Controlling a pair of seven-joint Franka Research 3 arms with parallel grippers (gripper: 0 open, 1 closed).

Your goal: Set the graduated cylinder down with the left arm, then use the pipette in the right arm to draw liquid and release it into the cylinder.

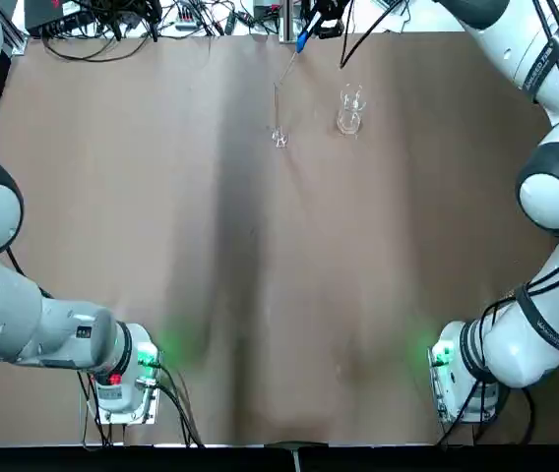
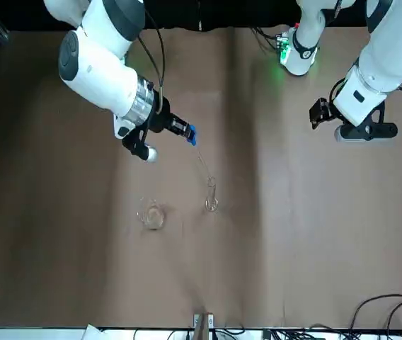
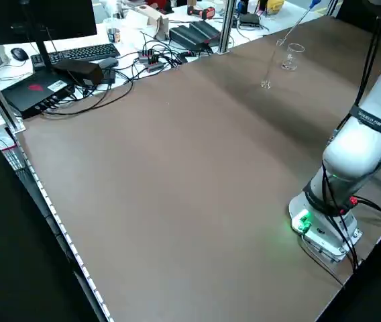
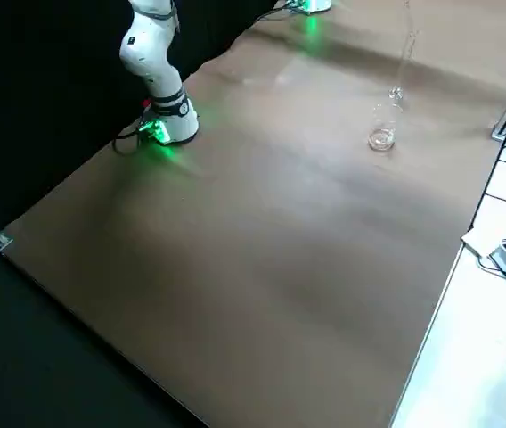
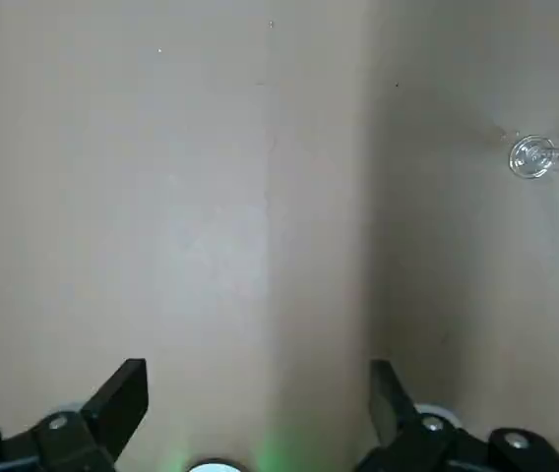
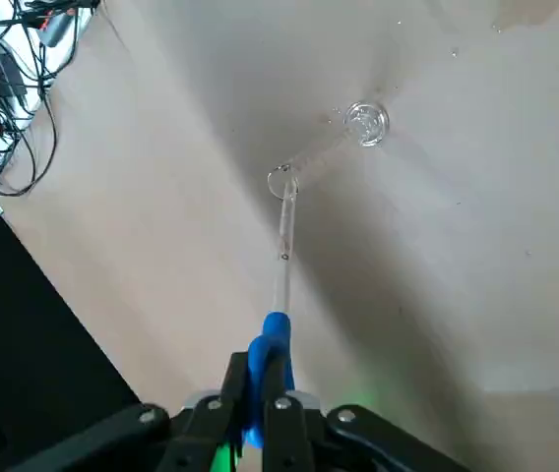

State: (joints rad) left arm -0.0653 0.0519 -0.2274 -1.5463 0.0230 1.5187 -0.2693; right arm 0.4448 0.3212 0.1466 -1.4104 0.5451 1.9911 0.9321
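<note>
The right pincer (image 6: 268, 388) gripped the dropper (image 6: 284, 246) by its bulb, tip at the standing cylinder's (image 6: 321, 157) mouth. Releasing liquid seemed in hand; next called for a gentle squeeze. The left pincer (image 5: 260, 398) hung open, away.

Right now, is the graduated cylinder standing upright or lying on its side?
Upright: the left side view shows the graduated cylinder rising from its foot on the table.

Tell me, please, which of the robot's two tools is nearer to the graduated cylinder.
The right: its tool hovers just above the graduated cylinder, pipette at its mouth. The left tool hangs well away.
</note>
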